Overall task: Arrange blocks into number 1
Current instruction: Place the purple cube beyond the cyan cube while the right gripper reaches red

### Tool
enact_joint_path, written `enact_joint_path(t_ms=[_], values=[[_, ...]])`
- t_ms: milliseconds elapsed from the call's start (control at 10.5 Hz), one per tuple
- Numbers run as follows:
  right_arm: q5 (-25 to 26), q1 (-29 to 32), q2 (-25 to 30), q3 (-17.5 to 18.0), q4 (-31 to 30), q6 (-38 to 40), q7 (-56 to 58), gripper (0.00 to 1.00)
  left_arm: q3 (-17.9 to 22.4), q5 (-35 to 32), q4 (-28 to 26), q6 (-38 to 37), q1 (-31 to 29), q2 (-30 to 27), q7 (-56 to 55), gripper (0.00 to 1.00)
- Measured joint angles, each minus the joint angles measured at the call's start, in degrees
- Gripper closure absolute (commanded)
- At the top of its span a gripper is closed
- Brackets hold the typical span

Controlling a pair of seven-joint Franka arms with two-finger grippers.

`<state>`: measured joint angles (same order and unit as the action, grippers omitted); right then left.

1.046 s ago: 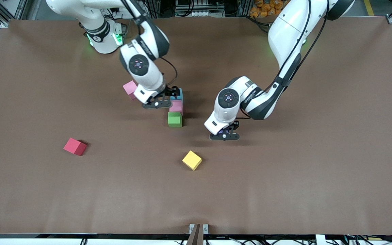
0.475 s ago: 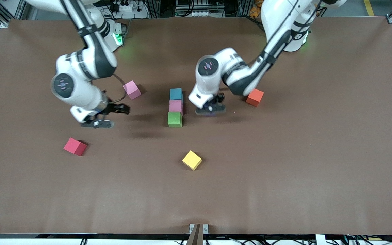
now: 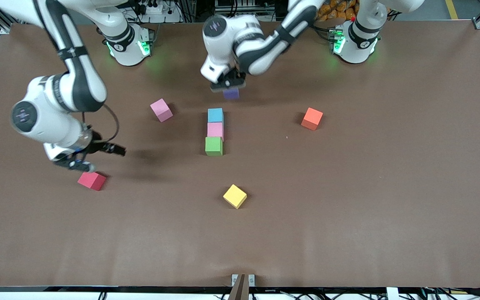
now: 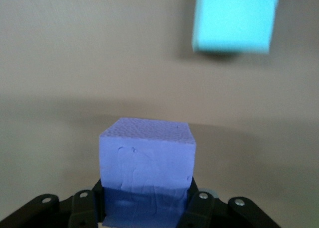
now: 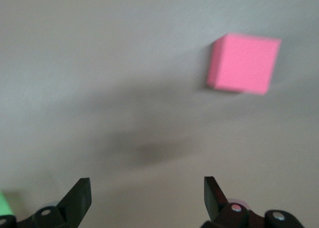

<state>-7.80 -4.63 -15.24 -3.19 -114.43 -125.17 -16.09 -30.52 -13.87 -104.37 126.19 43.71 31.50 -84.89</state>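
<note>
Three blocks (image 3: 214,132) lie touching in a row running toward the front camera. Two blocks (image 3: 161,110) (image 3: 311,118) lie apart on either side, toward each arm's end. Two more (image 3: 235,196) (image 3: 92,180) lie nearer the camera, one toward the right arm's end.

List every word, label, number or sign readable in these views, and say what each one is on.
None can be read.
The blocks, such as the purple cube held in the left gripper and the red cube by the right gripper, carry no print.
The round emblems on the arm joints are too blurred to read.
</note>
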Motion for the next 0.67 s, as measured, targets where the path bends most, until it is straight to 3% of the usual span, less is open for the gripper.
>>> enact_joint_path(t_ms=[190, 475, 665], values=[[0.0, 2.6, -6.7, -3.6, 7.0, -0.1, -5.0, 0.00, 0.3, -0.8, 0.6, 0.0, 3.5, 1.1, -0.9, 1.00], [0.0, 4.7, -15.0, -5.0, 14.0, -1.0, -9.2, 0.00, 1.4, -4.4, 6.4, 0.2, 3.3, 7.2, -0.8, 1.00], [0.0, 4.5, -17.8, -5.1, 15.4, -3.0, -9.5, 0.00, 2.0, -5.7, 9.6, 0.2, 3.1, 10.2, -0.6, 1.00]])
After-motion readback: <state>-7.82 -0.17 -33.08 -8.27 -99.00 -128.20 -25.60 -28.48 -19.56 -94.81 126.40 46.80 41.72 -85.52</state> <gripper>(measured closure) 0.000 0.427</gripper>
